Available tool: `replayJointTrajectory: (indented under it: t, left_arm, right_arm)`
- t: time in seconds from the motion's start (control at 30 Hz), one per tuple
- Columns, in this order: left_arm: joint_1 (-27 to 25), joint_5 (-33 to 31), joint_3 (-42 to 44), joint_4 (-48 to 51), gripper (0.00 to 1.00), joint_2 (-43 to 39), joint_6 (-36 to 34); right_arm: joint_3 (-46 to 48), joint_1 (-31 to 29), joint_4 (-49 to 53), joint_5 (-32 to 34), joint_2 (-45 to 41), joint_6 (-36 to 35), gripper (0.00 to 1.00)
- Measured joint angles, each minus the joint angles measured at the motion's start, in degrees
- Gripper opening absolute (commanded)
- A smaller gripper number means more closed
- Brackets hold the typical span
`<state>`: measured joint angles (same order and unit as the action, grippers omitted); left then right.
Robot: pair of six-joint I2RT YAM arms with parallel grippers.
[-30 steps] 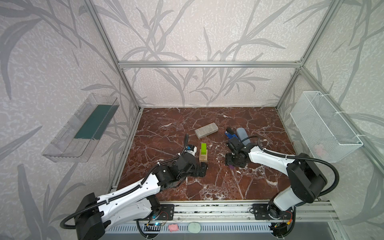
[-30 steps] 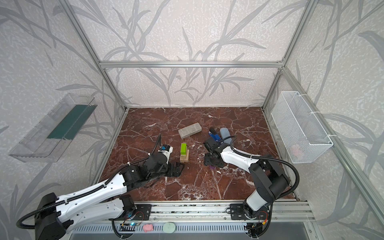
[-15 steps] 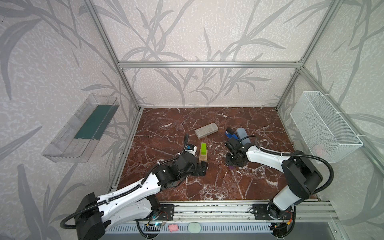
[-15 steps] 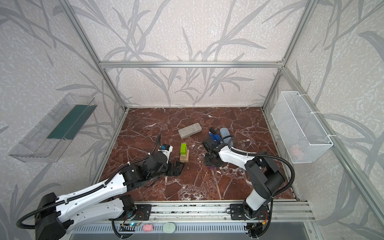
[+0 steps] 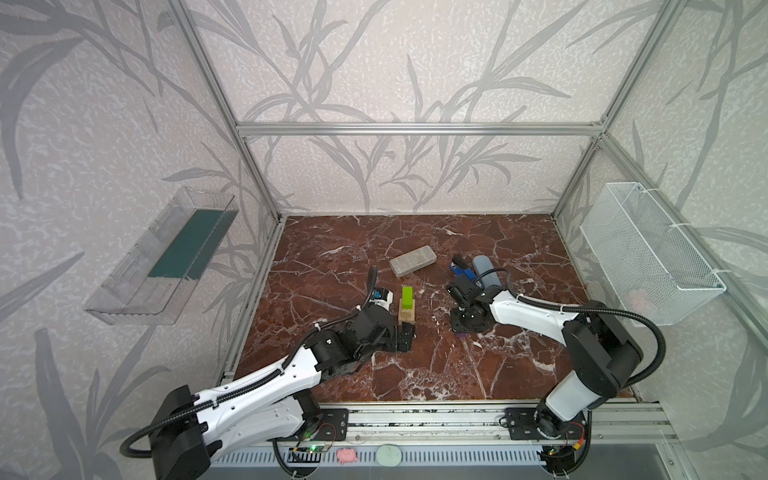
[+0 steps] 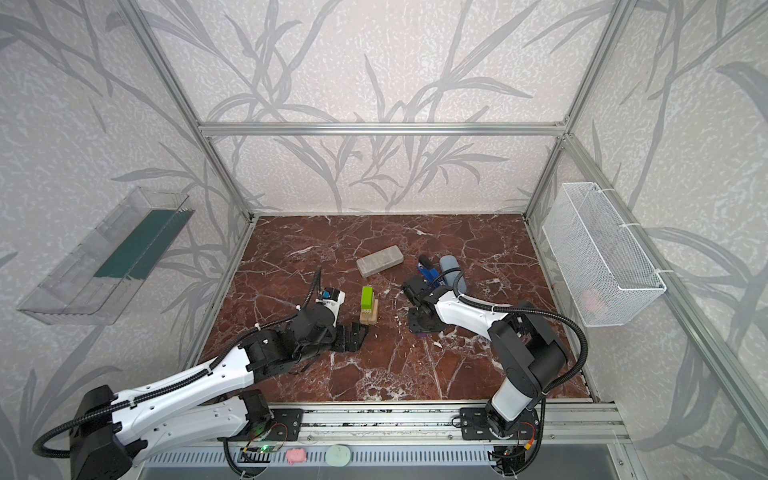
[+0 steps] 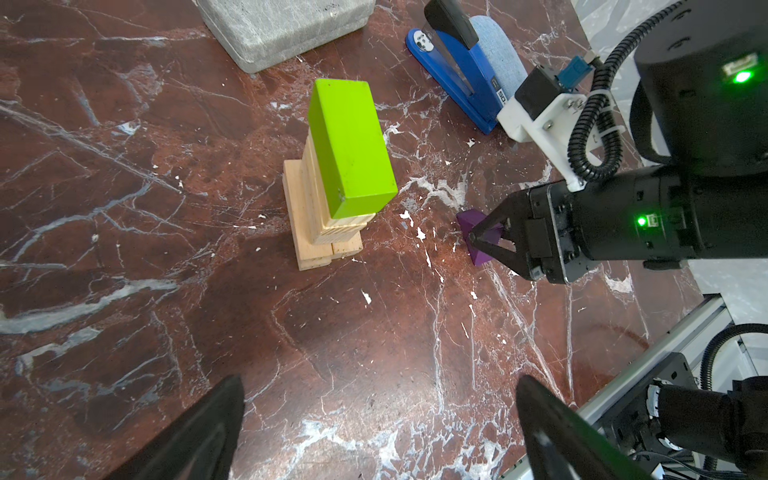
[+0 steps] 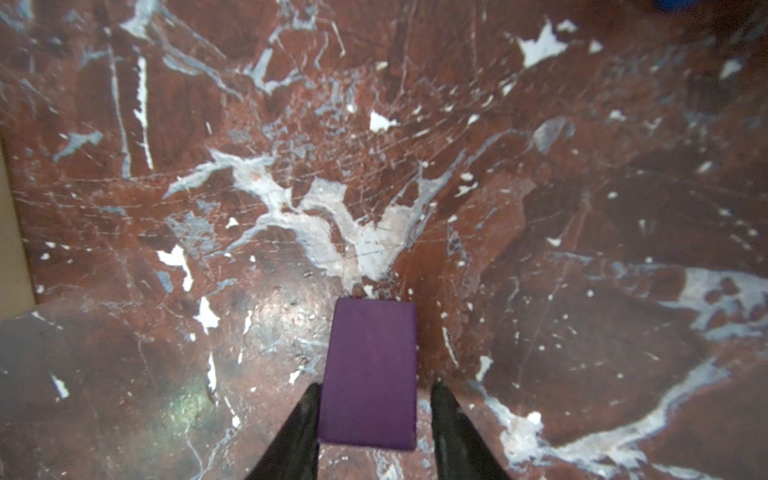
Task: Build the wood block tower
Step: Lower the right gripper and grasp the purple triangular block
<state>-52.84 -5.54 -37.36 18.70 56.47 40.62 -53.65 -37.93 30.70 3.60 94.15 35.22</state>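
Red-brown marble floor point(image 5: 332, 249), veined in white, lies inside aluminium framing and leaf-patterned walls. The right gripper point(image 8: 374, 388) has its black fingers narrowed around the flat purple painted wood block point(image 8: 370, 357), which lies on the marble to the right of the tower point(image 5: 406, 309). One finger touches the block's side; a sliver of floor shows at the other. The left gripper point(image 7: 374, 432) gapes wide and empty just in front of the tower.

Far right of the tower, a white wire mesh basket point(image 5: 623, 232) holds something pale pink, too blurred to name. Far left, a clear plastic wall tray point(image 5: 124, 299) has a dark green liner.

The tower is crossed layers of pale, grainy wood blocks point(image 7: 316, 232) capped by a smooth lime green rectangular block point(image 7: 351, 145). Behind it lie a speckled grey slab point(image 5: 412, 260) and a blue-and-black stapler point(image 7: 461, 79).
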Motion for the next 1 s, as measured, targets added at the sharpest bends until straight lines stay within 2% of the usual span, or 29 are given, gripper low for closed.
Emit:
replayJointTrajectory:
  t: [0.43, 0.8, 1.0]
  left_arm:
    - [0.0, -0.4, 0.0, 0.0, 0.99, 0.0, 0.0]
    - [0.0, -0.4, 0.0, 0.0, 0.99, 0.0, 0.0]
    - [0.0, -1.1, 0.0, 0.4, 0.99, -0.2, -0.5]
  right_arm:
    - [-0.1, 0.0, 0.4, 0.4, 1.4, -1.0, 0.39]
    - [-1.1, -0.5, 0.7, 0.5, 2.2, -2.5, 0.27]
    - [-2.9, -1.5, 1.7, 0.6, 1.7, -2.9, 0.26]
